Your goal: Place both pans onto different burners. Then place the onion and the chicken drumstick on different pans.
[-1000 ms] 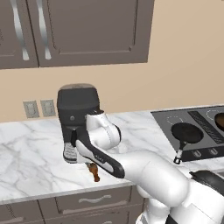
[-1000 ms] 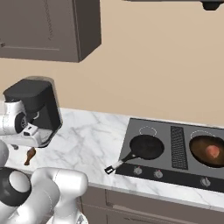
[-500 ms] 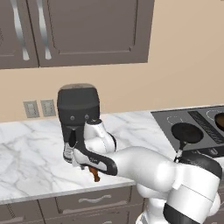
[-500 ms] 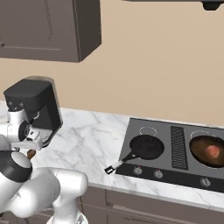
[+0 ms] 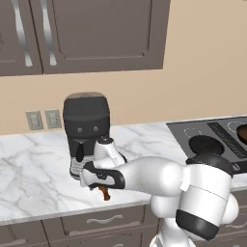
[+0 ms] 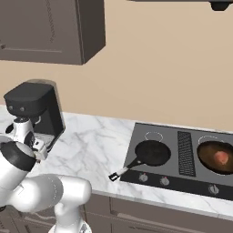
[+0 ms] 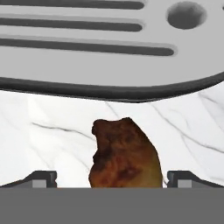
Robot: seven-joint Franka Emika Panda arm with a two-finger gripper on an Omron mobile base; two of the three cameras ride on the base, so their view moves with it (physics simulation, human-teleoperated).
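Note:
The chicken drumstick (image 7: 124,155) lies on the marble counter in front of the coffee machine, brown and lumpy. My gripper (image 7: 113,179) is open, a fingertip on each side of the drumstick with a gap to both. From the left base the drumstick (image 5: 104,192) shows just under my hand (image 5: 98,182). The all-black pan (image 6: 153,152) sits on the front left burner, handle toward the counter edge. The brown-interior pan (image 6: 217,157) sits on a right burner with the reddish onion (image 6: 221,157) inside it.
The black coffee machine (image 5: 86,130) stands right behind the drumstick, and its grey drip tray (image 7: 109,43) sits at its base, just beyond the hand. A free back-left burner ring (image 6: 154,135) and the ribbed vent (image 6: 184,152) mark the cooktop. Knobs (image 6: 160,180) line its front.
The arm has folded down and forward, and the hand has sunk lower over the drumstick. The drumstick, both pans and the onion have stayed where they were.

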